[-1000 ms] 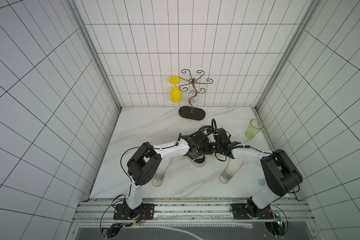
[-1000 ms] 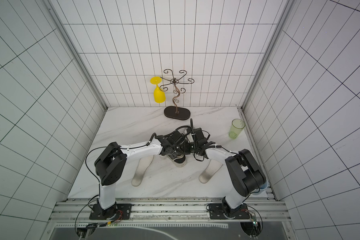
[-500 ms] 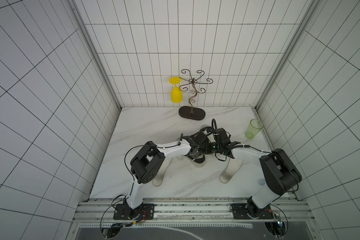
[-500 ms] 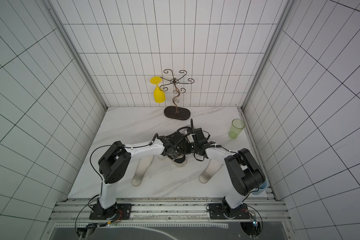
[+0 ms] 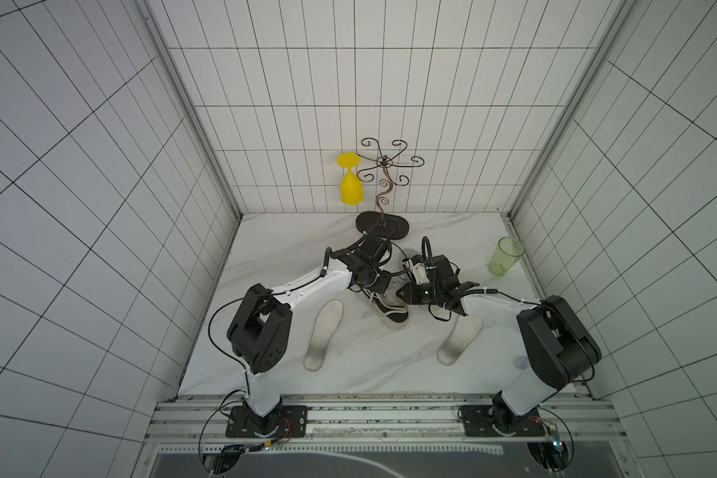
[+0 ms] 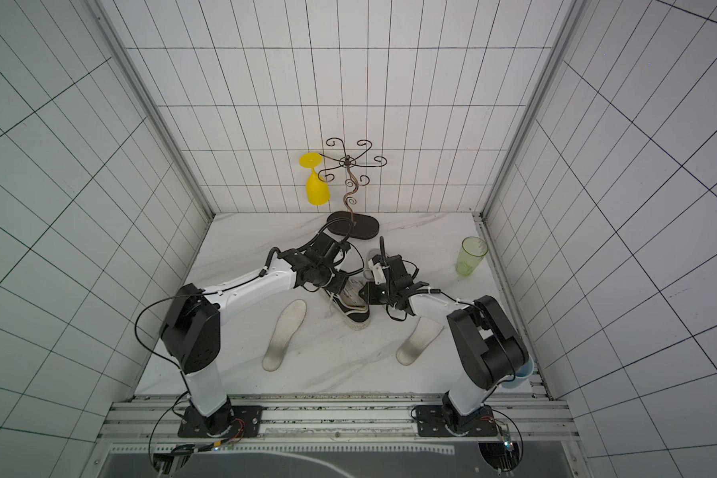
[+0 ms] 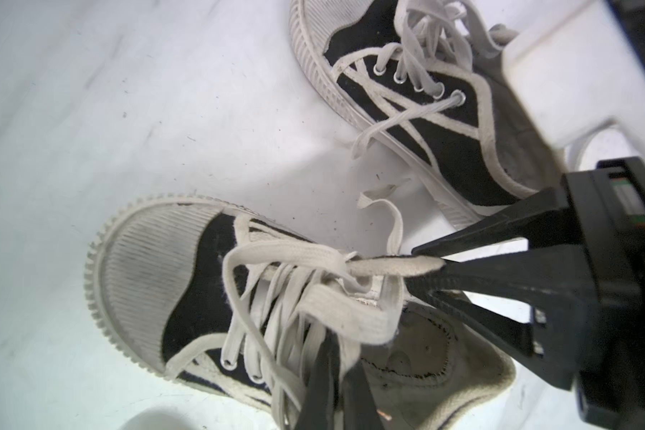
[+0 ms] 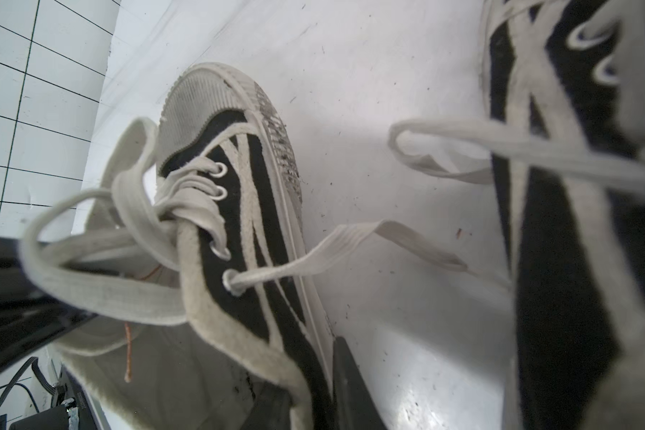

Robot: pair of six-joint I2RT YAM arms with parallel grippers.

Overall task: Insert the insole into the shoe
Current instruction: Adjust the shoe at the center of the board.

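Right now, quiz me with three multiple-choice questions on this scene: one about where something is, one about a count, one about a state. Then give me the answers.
1. Where is the green cup?
A. Lying tipped over at the front edge.
B. Standing at the right side of the table, toward the back.
C. Stacked on a plate.

2. How many insoles lie loose on the table?
A. One.
B. Three.
C. Two.

3. What is the right tool doing?
A. Shut on the rim of a shoe.
B. Open, hovering over the cup.
C. Carrying an insole.

Answers: B, both top views show it upright near the right back corner. C, one lies on each side of the shoe. A, the left wrist view shows its fingers pinching the shoe's collar.
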